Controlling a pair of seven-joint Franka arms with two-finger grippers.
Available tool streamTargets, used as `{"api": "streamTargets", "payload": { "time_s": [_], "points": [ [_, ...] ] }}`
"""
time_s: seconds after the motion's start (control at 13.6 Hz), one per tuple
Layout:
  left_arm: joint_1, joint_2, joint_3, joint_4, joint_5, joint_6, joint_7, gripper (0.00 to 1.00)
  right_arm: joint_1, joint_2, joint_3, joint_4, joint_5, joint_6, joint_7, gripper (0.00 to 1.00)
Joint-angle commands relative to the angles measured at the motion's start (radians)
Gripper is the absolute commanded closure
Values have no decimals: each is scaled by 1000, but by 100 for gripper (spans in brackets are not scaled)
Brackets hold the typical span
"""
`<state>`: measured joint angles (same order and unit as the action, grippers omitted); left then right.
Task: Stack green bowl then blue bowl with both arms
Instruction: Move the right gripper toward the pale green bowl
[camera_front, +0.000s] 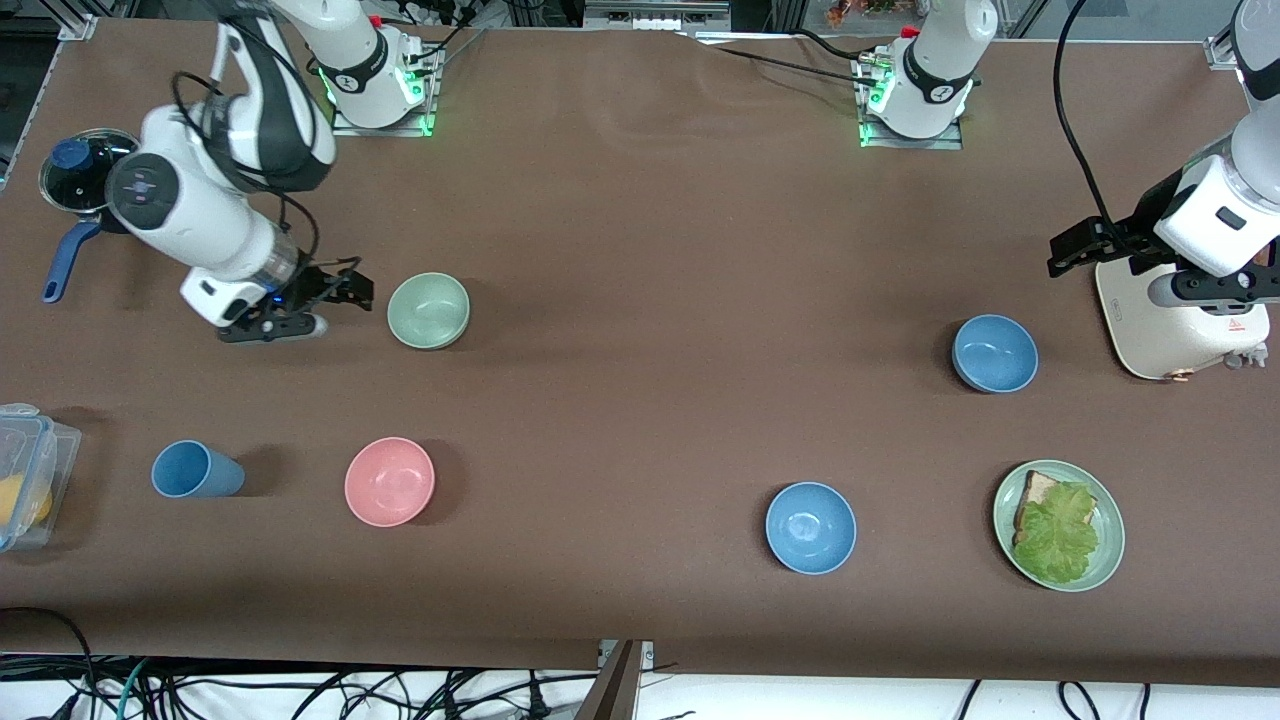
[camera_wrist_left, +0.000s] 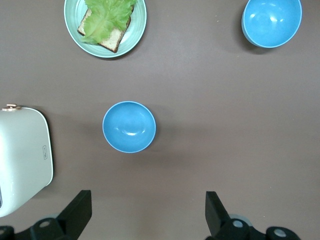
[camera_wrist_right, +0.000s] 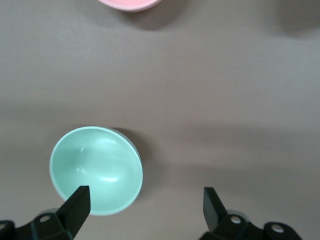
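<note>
You're at the green-bowl pickup: right gripper (camera_front: 335, 300), fingers apart, moves toward green bowl (camera_front: 428, 311), still well above the table, left gripper (camera_front: 1085, 245) waits open by toaster (camera_front: 1180, 320); next, straddle rim & close.

The brown-covered bench (camera_front: 640, 400) is laid with a green bowl (camera_front: 428, 310), pink bowl (camera_front: 389, 481), blue cup (camera_front: 195, 470), two blue bowls (camera_front: 994, 353) (camera_front: 810, 527), a sandwich plate (camera_front: 1059, 525), a white toaster (camera_front: 1180, 320), a lidded pot (camera_front: 78, 175) and a plastic container (camera_front: 28, 475).
</note>
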<state>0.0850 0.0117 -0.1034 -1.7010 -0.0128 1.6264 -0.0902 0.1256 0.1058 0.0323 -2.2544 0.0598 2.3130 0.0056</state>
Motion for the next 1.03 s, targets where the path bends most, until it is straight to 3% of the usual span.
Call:
{"api": "streamTargets", "payload": {
  "time_s": [0.0,0.74,0.96],
  "points": [
    [9,-4,-4,1,-22,-11,7,0,-7,90,8,-24,11,115,-3,1],
    [10,-4,-4,1,-22,-11,6,0,-7,170,18,-40,23,138,0,9],
    [10,-4,-4,1,-22,-11,6,0,-7,178,20,-42,31,137,0,24]
  ]
}}
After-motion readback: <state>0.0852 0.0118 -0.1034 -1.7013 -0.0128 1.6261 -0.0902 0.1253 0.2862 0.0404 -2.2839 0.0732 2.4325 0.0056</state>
